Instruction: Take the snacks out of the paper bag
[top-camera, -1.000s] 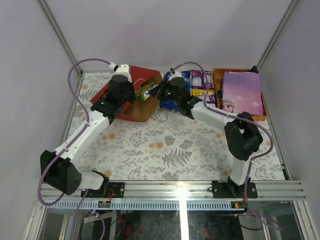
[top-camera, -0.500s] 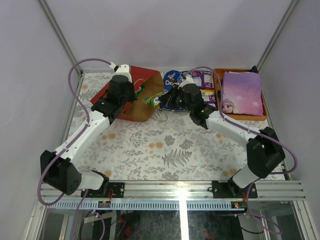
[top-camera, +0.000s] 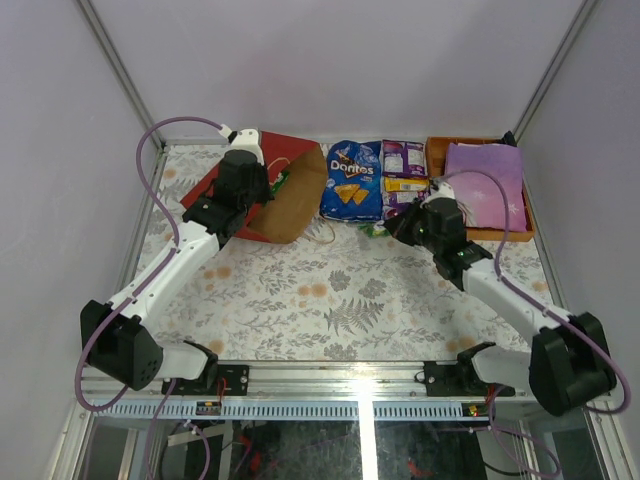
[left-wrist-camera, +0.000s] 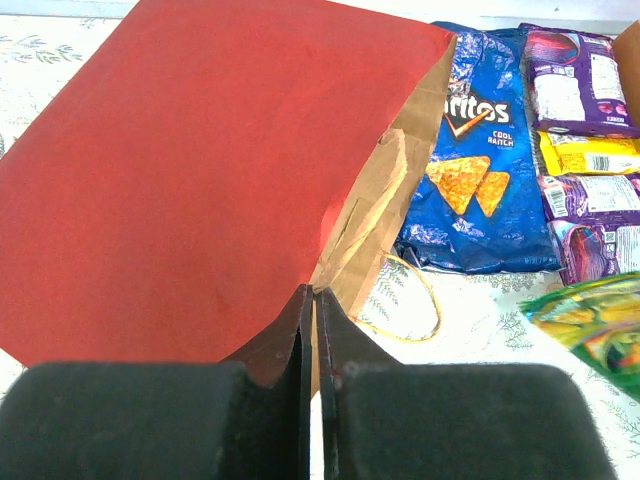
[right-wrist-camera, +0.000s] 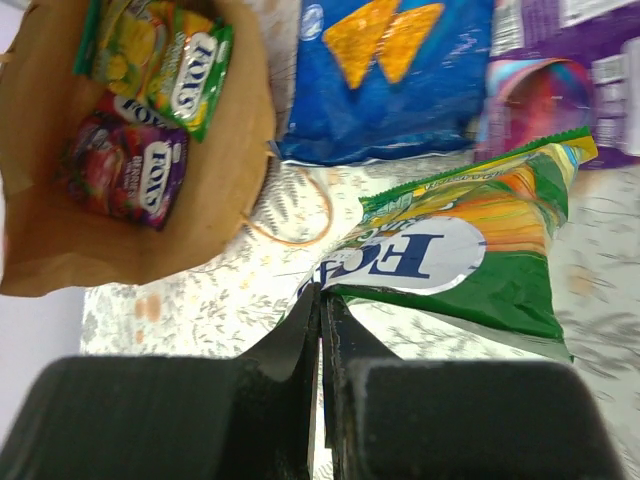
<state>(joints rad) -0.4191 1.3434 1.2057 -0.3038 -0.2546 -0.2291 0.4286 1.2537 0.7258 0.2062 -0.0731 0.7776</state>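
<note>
The left tool (left-wrist-camera: 313, 300) is closed, pinching the upper rim of the red bag's mouth. The bag lies on its side at the back left of the worktop (top-camera: 330, 290), its mouth facing right. Inside the mouth lie a yellow-green pack (right-wrist-camera: 165, 65) and a purple pack (right-wrist-camera: 125, 170), side by side. Just right of the mouth, the Doritos (top-camera: 351, 180) lie flat. Beside them are two purple packets (top-camera: 403, 157) with a yellow packet (top-camera: 406, 184) between. The right tool (right-wrist-camera: 320, 300) is clamped on the corner of a green packet (right-wrist-camera: 470, 260), just in front of that row. At the far right, an orange tray (top-camera: 433, 165) holds a lilac item (top-camera: 484, 180).
</note>
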